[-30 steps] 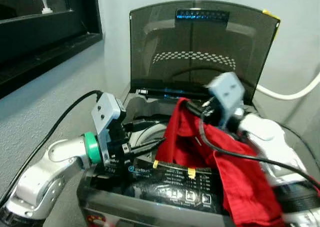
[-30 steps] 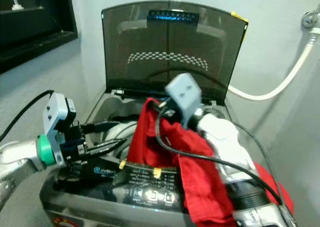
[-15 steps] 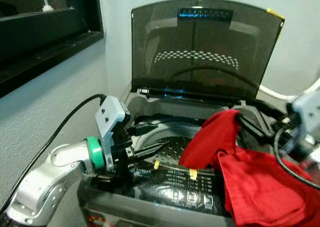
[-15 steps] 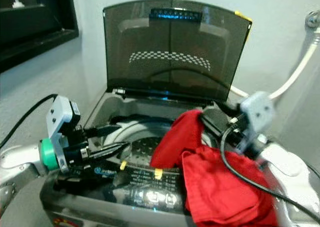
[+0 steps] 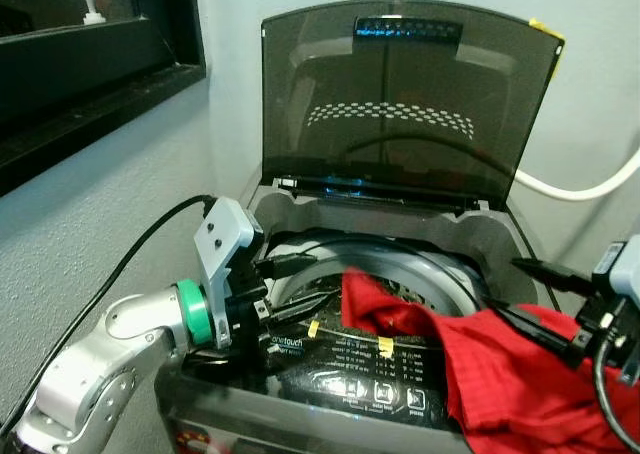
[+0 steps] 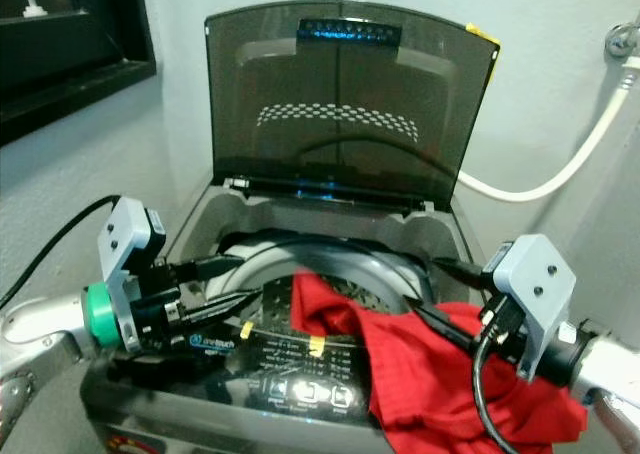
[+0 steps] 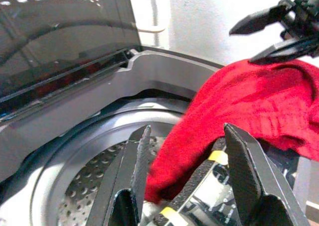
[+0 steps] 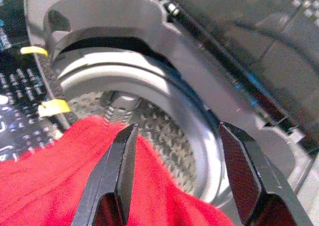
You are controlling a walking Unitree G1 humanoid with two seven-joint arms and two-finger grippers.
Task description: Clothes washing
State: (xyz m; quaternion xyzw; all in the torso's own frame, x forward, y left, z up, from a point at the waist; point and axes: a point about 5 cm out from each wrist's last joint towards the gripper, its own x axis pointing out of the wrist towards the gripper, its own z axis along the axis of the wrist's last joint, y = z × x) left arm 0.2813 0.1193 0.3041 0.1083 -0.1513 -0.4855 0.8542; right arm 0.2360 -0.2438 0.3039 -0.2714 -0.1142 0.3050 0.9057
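The right pincer [image 6: 448, 292] is just over the red cloth [image 5: 480, 364], fingers apart; the cloth now lies over the washer's [image 5: 300, 214] front right rim. Left pincer [image 5: 295, 286] hovers open at the left rim.

We stand in a home laundry corner: ahead of our jaws a top-loading washing machine [image 6: 300, 374], its tinted lid [image 6: 340, 104] raised, a white water hose [image 6: 560, 164] along the grey wall [image 6: 560, 34].

Soft matt red cloth [image 5: 500, 364]; glossy smoked-plastic lid [image 5: 400, 104]; perforated shiny metal drum [image 7: 94, 171]; smooth grey plastic washer top [image 6: 330, 209].
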